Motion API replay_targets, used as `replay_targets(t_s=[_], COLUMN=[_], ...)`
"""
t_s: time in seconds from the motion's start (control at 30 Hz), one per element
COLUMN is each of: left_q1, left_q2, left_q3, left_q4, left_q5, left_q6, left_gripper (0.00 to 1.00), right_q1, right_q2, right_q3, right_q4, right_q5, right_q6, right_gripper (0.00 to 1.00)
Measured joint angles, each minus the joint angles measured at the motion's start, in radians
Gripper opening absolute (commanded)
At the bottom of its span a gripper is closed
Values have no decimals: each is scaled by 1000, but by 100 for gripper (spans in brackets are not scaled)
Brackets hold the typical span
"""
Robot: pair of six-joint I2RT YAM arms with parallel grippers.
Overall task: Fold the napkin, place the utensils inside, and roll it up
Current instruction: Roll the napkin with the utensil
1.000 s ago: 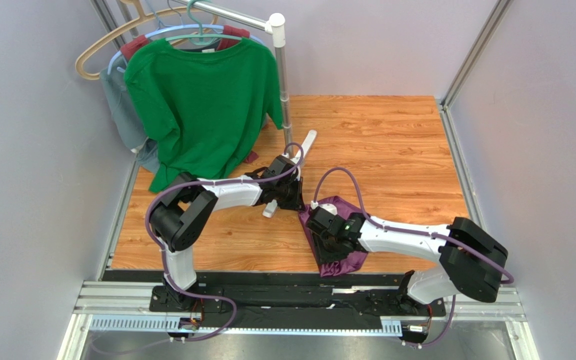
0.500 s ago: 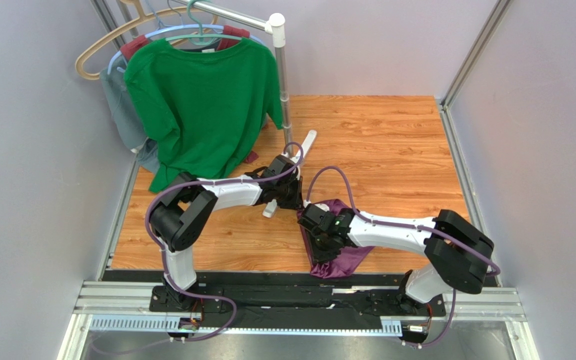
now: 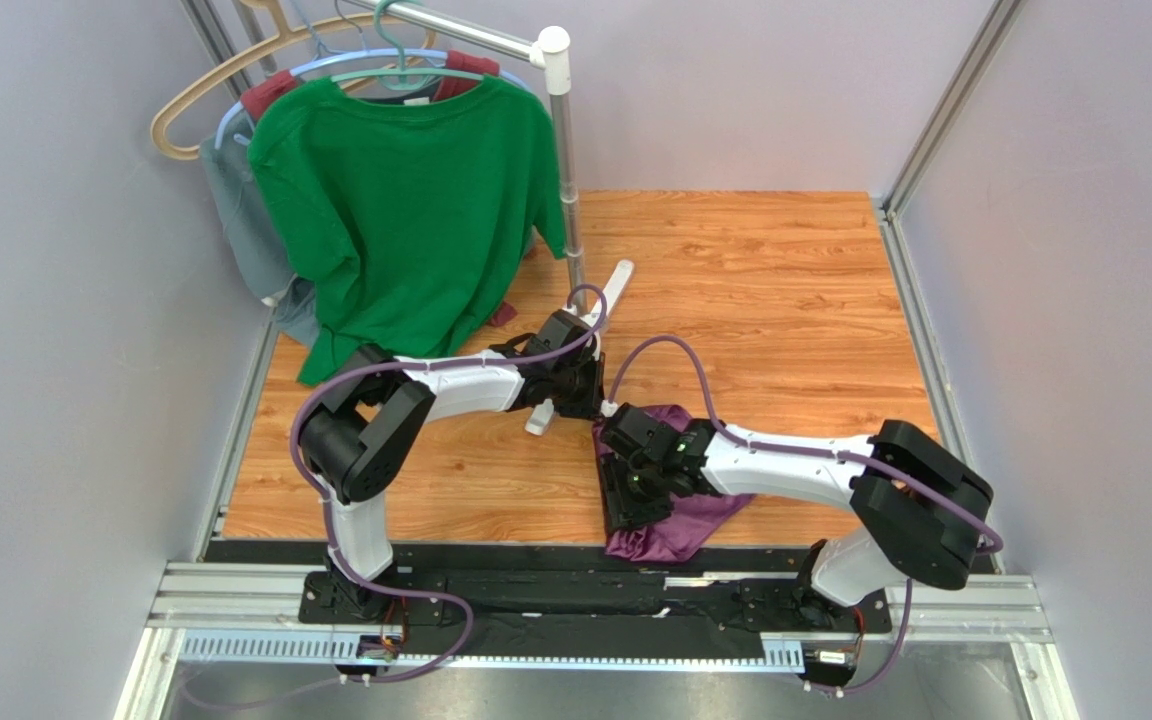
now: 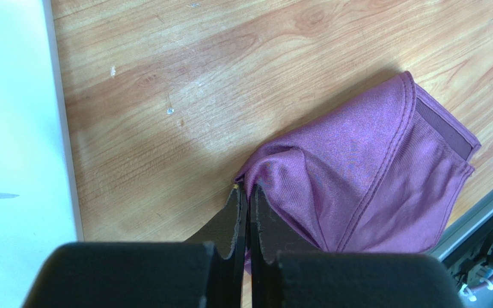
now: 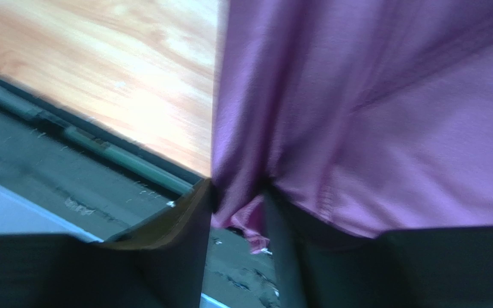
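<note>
- R arm (image 3: 793, 458) now further left; napkin (image 3: 675, 533) pulled toward desk (image 3: 778, 300) near edge.
- L end effector (image 4: 248, 189) clamped on napkin corner, R end effector (image 5: 237, 200) on hem.
- Cloth limp, light: grip corners.

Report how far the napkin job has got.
Done: nothing finished; the napkin lies bunched, not neatly folded. In hand: the left gripper pinches one corner and the right gripper grips a fold of it. Left: finishing the fold, adding utensils (none in view), rolling.

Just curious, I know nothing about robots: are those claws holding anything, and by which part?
Both hold the purple napkin. The left gripper pinches a bunched corner; the right gripper grips a gathered fold at an edge.
</note>
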Motion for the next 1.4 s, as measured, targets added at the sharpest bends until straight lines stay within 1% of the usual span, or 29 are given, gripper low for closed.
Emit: replay_targets(t_s=[0.07, 0.2, 0.27, 0.37, 0.47, 0.57, 0.73, 0.8, 0.93, 1.07, 1.17, 1.23, 1.33, 1.37, 1.4], left_q1=[0, 3, 6, 8, 11, 19, 25, 25, 25, 25, 25, 25, 25, 25, 25], left_q2=[0, 0, 0, 0, 0, 2, 14, 14, 14, 14, 14, 14, 14, 14, 14], left_q3=[0, 0, 0, 0, 0, 1, 15, 15, 15, 15, 15, 15, 15, 15, 15], left_q4=[1, 6, 12, 23, 36, 48, 63, 67, 69, 70, 69, 70, 70, 71, 72], left_q5=[-1, 0, 4, 9, 13, 26, 41, 42, 45, 46, 45, 45, 45, 45, 45], left_q6=[2, 7, 14, 27, 44, 51, 51, 51, 51, 51, 51, 51, 51, 51, 51], left_gripper=[0, 0, 0, 0, 0, 0, 0, 0, 0, 0, 0, 0, 0, 0, 0], right_q1=[1, 10, 10, -5, -57, -184, -498, -585, -739, -846, -863, -865, -868, -870, -872], right_q2=[-11, -56, -84, -146, -228, -277, -300, -307, -311, -297, -275, -258, -241, -235, -228], right_q3=[2, 2, -2, -2, -5, -26, -88, -102, -113, -125, -131, -134, -132, -130, -126], right_q4=[15, 16, -19, -98, -155, -171, -195, -207, -209, -206, -204, -197, -193, -193, -193], right_q5=[-19, -13, 11, 45, 58, 63, 76, 87, 85, 76, 76, 75, 76, 76, 76], right_q6=[-11, -44, -64, -84, -87, -91, -102, -108, -144, -168, -173, -175, -183, -185, -187], right_gripper=[57, 67, 68, 68, 68, 66, 66, 65, 59, 57, 53, 48, 38, 32, 30])
